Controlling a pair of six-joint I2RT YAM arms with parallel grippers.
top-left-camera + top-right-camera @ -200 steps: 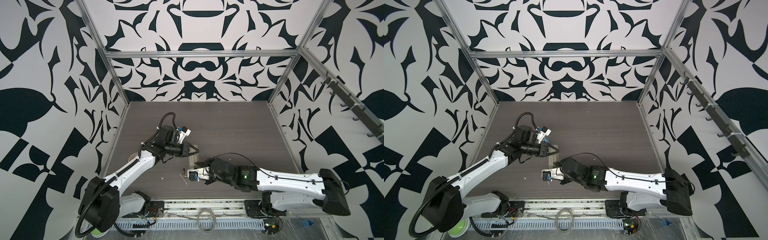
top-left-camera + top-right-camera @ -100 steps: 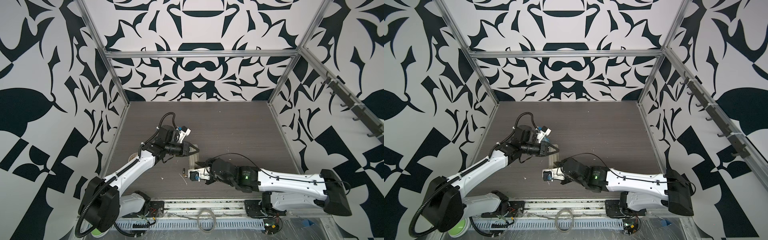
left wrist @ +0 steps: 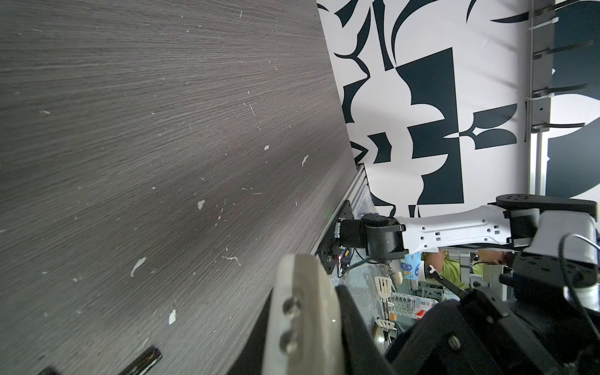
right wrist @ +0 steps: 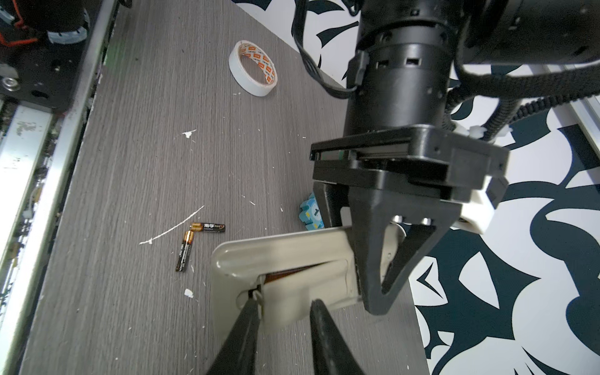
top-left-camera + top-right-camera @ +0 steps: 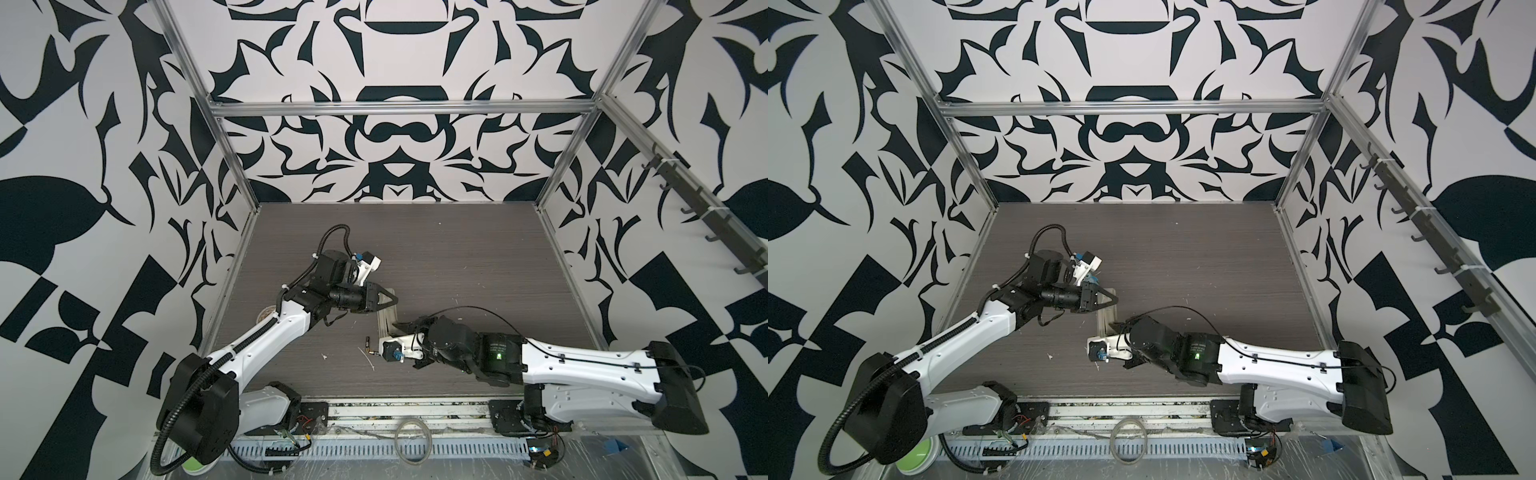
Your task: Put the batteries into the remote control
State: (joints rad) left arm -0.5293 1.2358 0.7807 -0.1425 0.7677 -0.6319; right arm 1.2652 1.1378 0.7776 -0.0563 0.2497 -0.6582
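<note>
The table (image 5: 457, 257) is a flat, dark grey board with fine wood grain, flecked with white chips and scratches. Behind the remote control it lies bare up to the patterned walls, and in front of the remote a ribbed metal rail (image 4: 35, 181) bounds it.

The remote control (image 4: 285, 256) is a long, smooth, pale plastic slab with rounded corners. It is held well above the table, back towards the right gripper, its battery cover (image 4: 302, 292) lifted a crack.

The left gripper (image 4: 378, 298), black and wedge-fingered, is clamped on one end of the remote. The right gripper (image 4: 285, 302) has slim black fingers a little apart, tips at the cover.

A white tape roll (image 4: 253, 68) lies well apart from the remote. A small blue figure (image 4: 310, 216) sits partly hidden behind the left gripper.

The batteries (image 4: 208, 227), glossy dark cylinders with gold ends, form an L near the remote on its rail side.
</note>
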